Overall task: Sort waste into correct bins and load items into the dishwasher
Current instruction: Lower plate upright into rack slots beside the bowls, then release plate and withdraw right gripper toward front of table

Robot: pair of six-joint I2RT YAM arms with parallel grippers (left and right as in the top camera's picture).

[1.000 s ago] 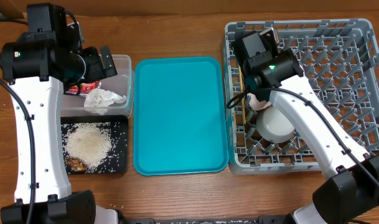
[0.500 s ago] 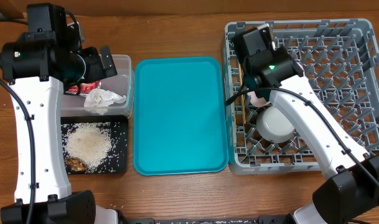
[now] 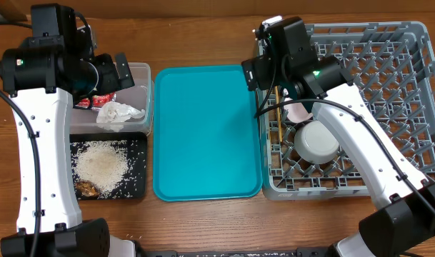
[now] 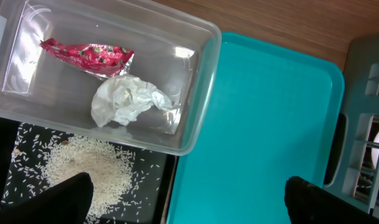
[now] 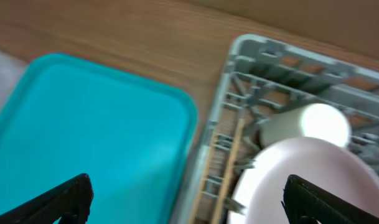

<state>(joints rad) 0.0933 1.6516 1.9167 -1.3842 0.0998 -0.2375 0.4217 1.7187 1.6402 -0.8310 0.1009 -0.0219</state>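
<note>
Right gripper (image 5: 186, 196): fingers spread wide at both lower corners of its wrist view, nothing between them. In the overhead view it hangs over the left rim of the grey dish rack (image 3: 367, 28).

Left gripper (image 4: 189, 199): equally wide and empty, above the clear tub (image 4: 198, 93) at upper left, which holds the red wrapper (image 4: 86, 55) and the napkin (image 4: 130, 102).

Wooden chopsticks (image 5: 229, 165) lie lengthwise in the rack's leftmost channel, just beside the pink plate (image 5: 307, 186). The white cup (image 5: 304, 123) sits above the plate in the frame. Teal tray (image 3: 203, 135) bare.

Handling, judged: chopsticks are light, stiff and thin, apt to roll or drop through the grid. Pinch both together near mid-length, across the pair. Plate is rigid, smooth, probably breakable. Take it by the rim, not the face.
</note>
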